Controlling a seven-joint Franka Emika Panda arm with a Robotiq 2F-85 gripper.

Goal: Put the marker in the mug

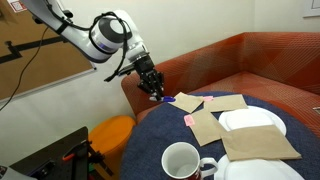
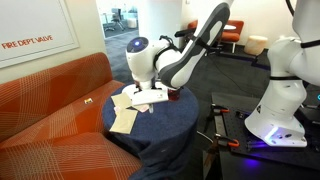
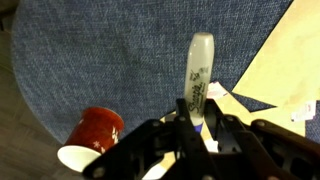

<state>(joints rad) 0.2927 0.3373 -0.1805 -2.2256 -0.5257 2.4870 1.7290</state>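
Note:
My gripper (image 3: pixel 196 112) is shut on the marker (image 3: pixel 200 65), whose whitish end with dark lettering sticks out past the fingers and whose blue part sits between the jaws. In an exterior view the gripper (image 1: pixel 153 90) hangs above the far left edge of the round blue table (image 1: pixel 150 140). The large white mug (image 1: pixel 182 160) stands upright at the table's near edge, well apart from the gripper, its handle with dark marks to the right. In an exterior view the arm (image 2: pixel 160 65) hides the gripper.
Tan paper sheets (image 1: pixel 206 126) and white plates (image 1: pixel 250 120) cover the table's right side. A small pink-red object (image 1: pixel 188 120) lies between them. A red rounded object (image 3: pixel 96 128) sits near the table edge. An orange sofa (image 1: pixel 250 60) stands behind, an orange stool (image 1: pixel 110 135) at left.

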